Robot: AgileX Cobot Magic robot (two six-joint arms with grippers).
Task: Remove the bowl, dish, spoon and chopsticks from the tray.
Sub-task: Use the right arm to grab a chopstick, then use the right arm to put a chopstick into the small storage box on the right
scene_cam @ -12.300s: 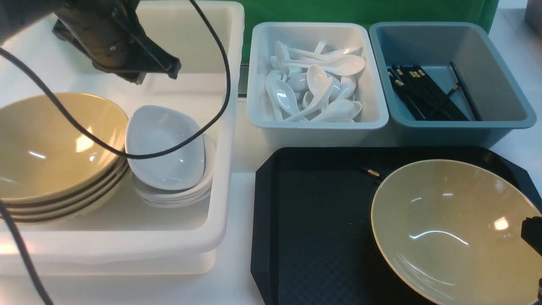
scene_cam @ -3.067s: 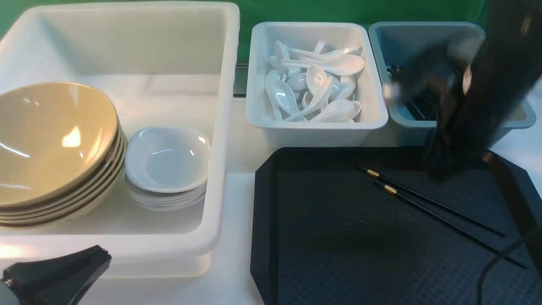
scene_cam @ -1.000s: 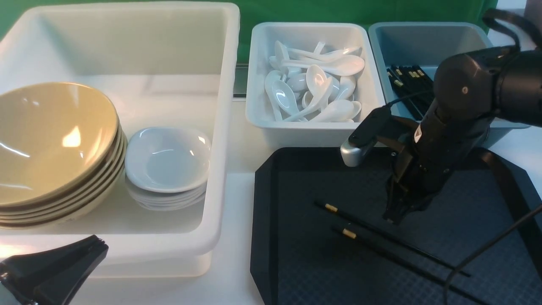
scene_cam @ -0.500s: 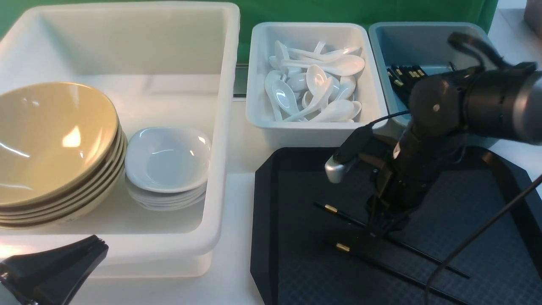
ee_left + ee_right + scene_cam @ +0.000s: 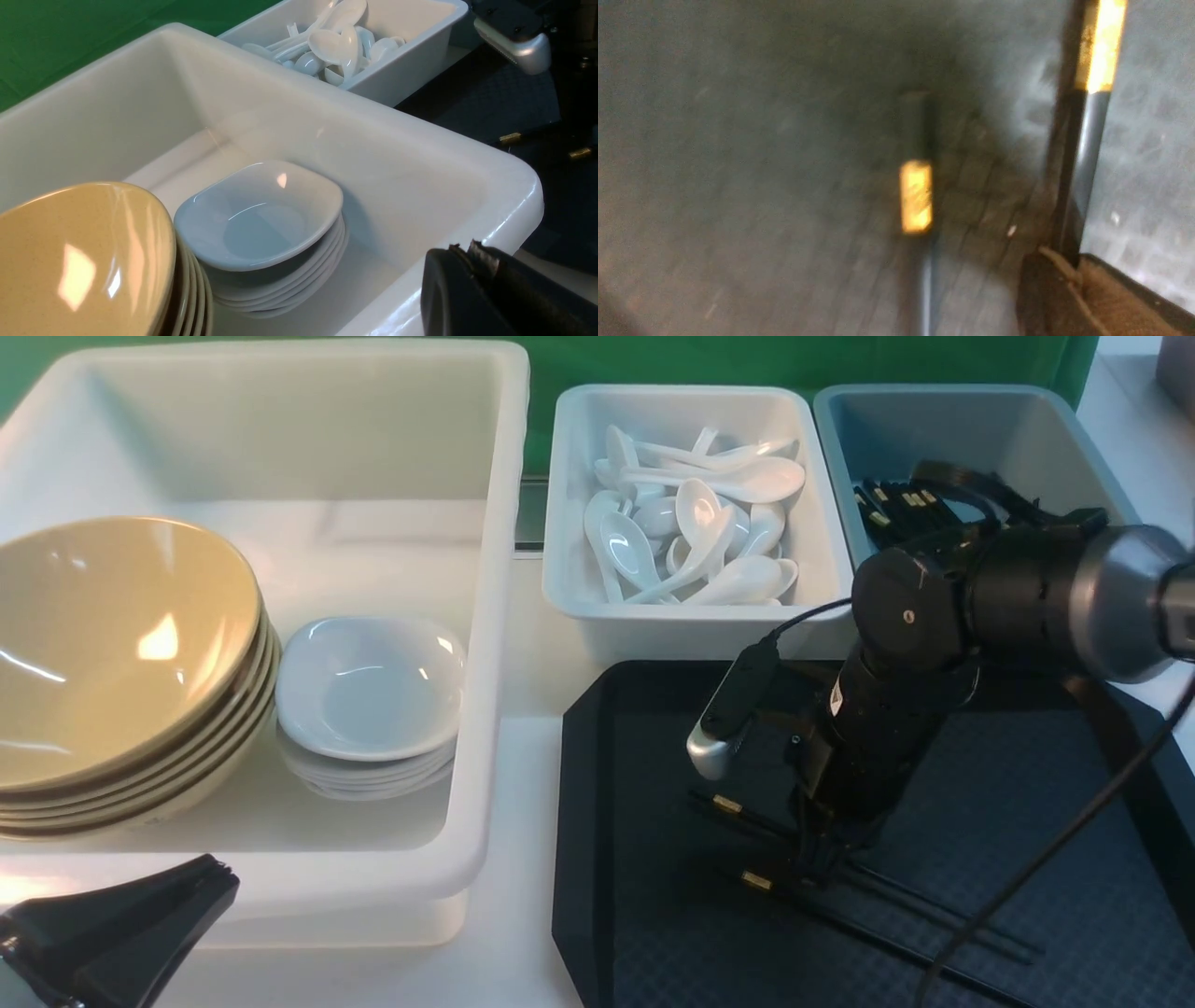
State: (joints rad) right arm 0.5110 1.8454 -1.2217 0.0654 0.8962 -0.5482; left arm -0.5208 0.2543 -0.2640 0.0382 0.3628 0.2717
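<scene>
Two black chopsticks with gold bands (image 5: 754, 880) lie side by side on the black tray (image 5: 644, 933). My right gripper (image 5: 820, 870) points down onto them, its jaws closed on one stick (image 5: 1085, 140). The other stick (image 5: 916, 196) lies free beside it. A stack of tan bowls (image 5: 112, 644) and a stack of white dishes (image 5: 369, 686) sit in the big white tub (image 5: 495, 616). Several white spoons (image 5: 691, 523) fill the small white bin. My left gripper (image 5: 217, 887) hangs shut and empty in front of the tub, also seen in the left wrist view (image 5: 467, 247).
A grey-blue bin (image 5: 971, 429) at the back right holds several more black chopsticks (image 5: 896, 499). The spoon bin (image 5: 560, 495) stands just behind the tray's far rim. The right arm's cable (image 5: 1055, 859) crosses the tray's right side.
My right gripper has come down and leftward onto the chopsticks, and its jaws have closed round one stick. The left arm has moved from above the tub to in front of it.
</scene>
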